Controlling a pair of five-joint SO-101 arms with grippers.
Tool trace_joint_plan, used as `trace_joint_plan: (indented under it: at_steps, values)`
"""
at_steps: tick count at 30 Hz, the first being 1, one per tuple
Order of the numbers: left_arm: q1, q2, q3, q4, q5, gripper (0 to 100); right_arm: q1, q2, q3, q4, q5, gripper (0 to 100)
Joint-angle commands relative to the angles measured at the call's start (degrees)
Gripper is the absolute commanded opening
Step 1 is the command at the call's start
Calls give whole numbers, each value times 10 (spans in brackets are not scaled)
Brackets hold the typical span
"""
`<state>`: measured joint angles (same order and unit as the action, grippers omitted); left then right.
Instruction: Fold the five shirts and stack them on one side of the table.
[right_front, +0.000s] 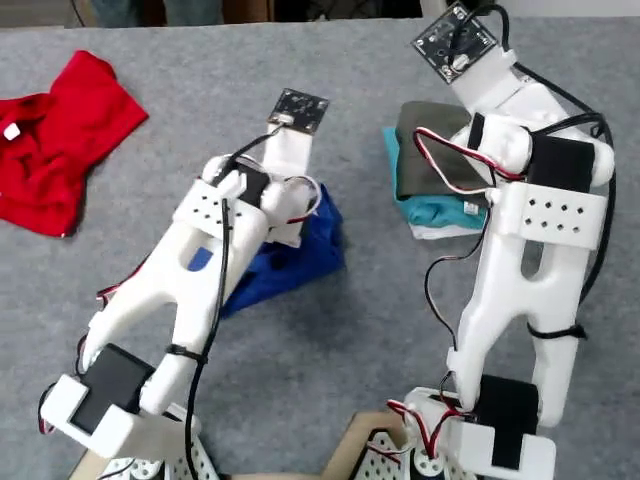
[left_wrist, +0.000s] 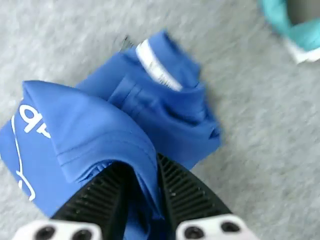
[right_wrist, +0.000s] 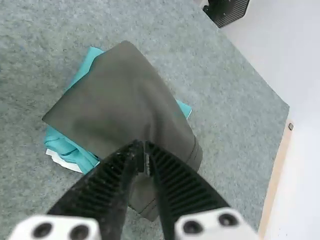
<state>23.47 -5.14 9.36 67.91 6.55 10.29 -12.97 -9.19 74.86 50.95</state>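
Both arms: white plastic shells w/ black servo blocks (right_front: 110, 385) at joints. Left arm (right_front: 160, 290) has an opening showing the blue shirt behind & black cable (right_front: 216, 280) strapped along it. Right arm (right_front: 490, 300): red/white/black wire loops (right_front: 450, 165), bracket (right_front: 555, 212) w/ 2 rows of small holes. Dark square circuit board (right_front: 300, 108) per wrist. Left gripper (left_wrist: 142, 162), right gripper (right_wrist: 144, 145): black ribbed fingers, white base w/ screw holes.
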Motion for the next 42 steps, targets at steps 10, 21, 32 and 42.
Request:
trace_joint_plan:
  at_steps: [10, 21, 32, 42]
  values:
    - [48, 34, -51, -74, 8, 30, 18, -24, -30, -9, 4, 15]
    - [44, 87, -167, 24, 105, 244, 18, -23, -31, -9, 5, 15]
    - [-176, 92, -411, 220, 112, 76, -141, 25, -96, 145, -81, 15]
    - [-199, 93, -44, -38, 54, 30, -288, 240, -28, 153, -321, 15]
